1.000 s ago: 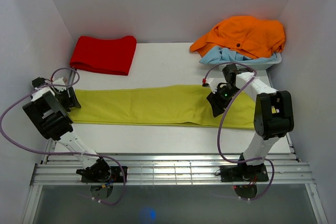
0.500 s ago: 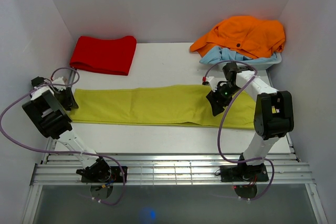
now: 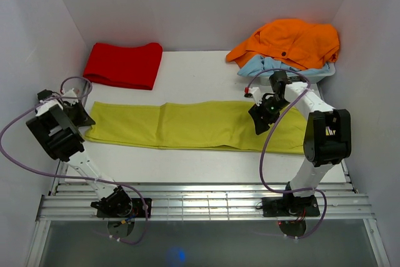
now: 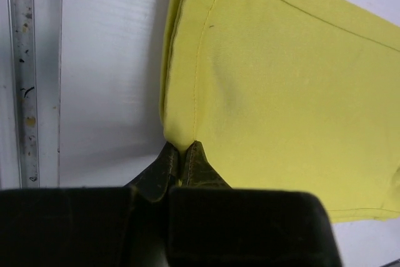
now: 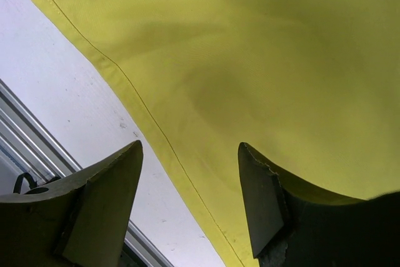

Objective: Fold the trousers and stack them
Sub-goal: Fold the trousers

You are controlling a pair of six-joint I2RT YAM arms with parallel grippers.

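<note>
Dealing with trousers [image 3: 194, 126] lying flat across the middle of the surface [image 3: 206, 70], running left to right in one long yellow-green strip, seemingly doubled leg over leg already. Pinching the left end near its middle with the left fingers [image 4: 194, 164], clenching tight on the layered edge there, probably taking hold for carrying that end over toward the other. Holding the right fingers [image 5: 106, 211] spread wide and grasping nothing, hovering just above the right part of the cloth with one stitched long edge showing beneath, perhaps getting ready for gripping or pinning the fabric and stopping it from sliding during the fold. Judging the crosswise fold as not yet begun, given the full length lying stretched out. Leaving aside a folded red cloth [image 3: 124, 65] at the far left, well apart from the trousers and likely marking the stacking spot, and an orange garment [image 3: 290, 42] heaped over a pale blue one [image 3: 272, 65] in the far right corner.
</note>
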